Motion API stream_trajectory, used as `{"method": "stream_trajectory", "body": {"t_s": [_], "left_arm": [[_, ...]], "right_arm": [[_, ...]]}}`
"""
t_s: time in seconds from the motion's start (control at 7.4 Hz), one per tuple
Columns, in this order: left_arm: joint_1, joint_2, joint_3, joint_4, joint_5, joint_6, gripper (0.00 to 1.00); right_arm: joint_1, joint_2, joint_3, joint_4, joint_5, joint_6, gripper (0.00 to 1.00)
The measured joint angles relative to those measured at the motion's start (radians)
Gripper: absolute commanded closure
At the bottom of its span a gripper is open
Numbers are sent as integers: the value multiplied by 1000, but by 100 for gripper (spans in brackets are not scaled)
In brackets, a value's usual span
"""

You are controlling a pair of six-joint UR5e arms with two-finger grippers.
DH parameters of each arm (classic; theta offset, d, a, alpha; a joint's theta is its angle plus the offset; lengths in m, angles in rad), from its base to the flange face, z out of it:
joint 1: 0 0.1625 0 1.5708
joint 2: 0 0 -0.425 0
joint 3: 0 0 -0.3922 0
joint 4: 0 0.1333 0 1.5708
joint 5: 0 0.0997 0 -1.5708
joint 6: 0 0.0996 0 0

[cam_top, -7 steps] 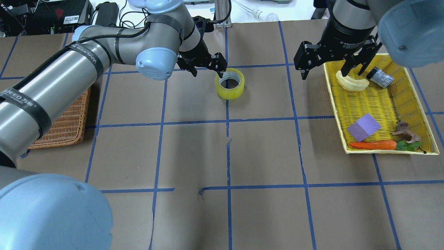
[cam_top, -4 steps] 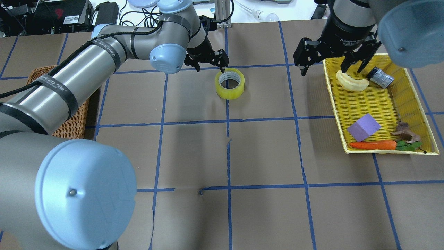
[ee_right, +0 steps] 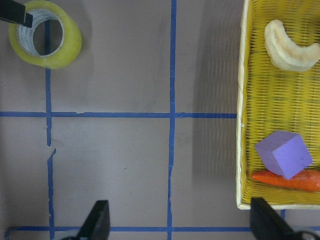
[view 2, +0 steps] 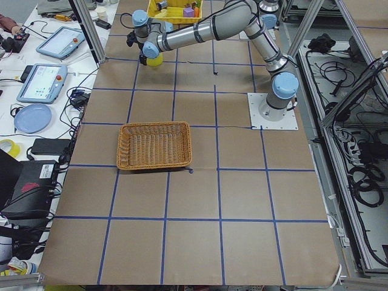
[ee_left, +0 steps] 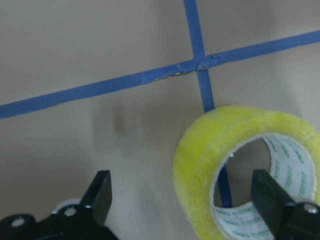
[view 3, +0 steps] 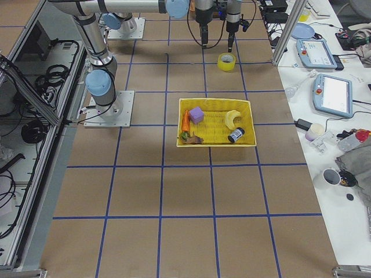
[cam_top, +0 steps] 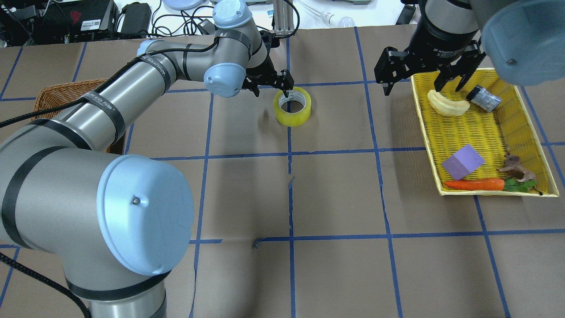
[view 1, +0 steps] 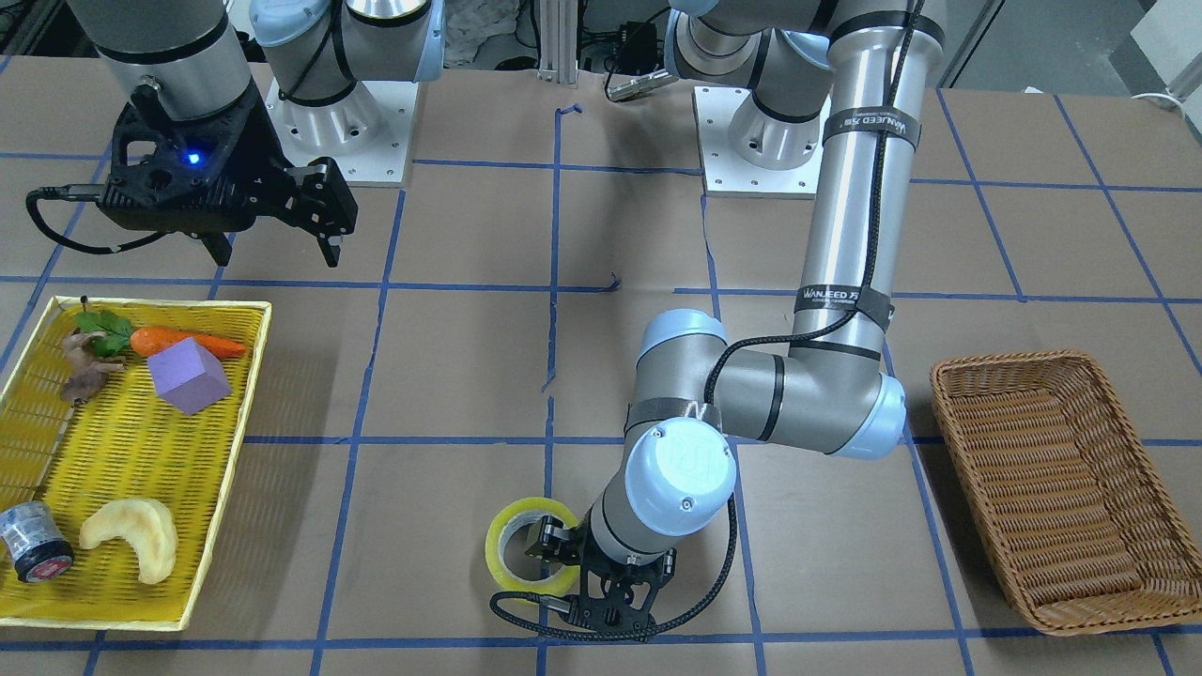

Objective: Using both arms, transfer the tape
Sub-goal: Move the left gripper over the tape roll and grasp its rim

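On your table [cam_top: 335,190], far side:
Tray [cam_top: 481,128]: yellow, at the robot's right.
Right gripper [cam_top: 414,88]: wide open, empty, above the tray's corner.
Left gripper [cam_top: 271,92]: open, both fingers still higher than the tape [cam_top: 292,116], one over its hole; nothing clamped.
Tape: flat on a blue line.

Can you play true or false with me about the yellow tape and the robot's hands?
1. The left gripper is open, with one finger above the hole of the tape. True.
2. The tape lies in a brown basket. False: it lies on the table.
3. A purple cube sits in the yellow tray. True.
4. The right gripper holds the carrot. False: it is open and holds nothing; the carrot lies in the yellow tray.
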Motion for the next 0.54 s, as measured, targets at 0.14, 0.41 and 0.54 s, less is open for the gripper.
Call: {"method": "stream_trajectory", "body": {"t_s": [0.14, 0.41, 0.54], "left_arm": [[0, -13, -1, 2, -13, -20, 51], [0, -20, -3, 0, -26, -15, 100], [0, -16, -6, -2, -29, 3, 100]], "right_arm": [[2, 1, 1, 0, 4, -1, 0], [3, 1, 1, 0, 20, -1, 0], [3, 2, 2, 0, 23, -1, 0]]}}
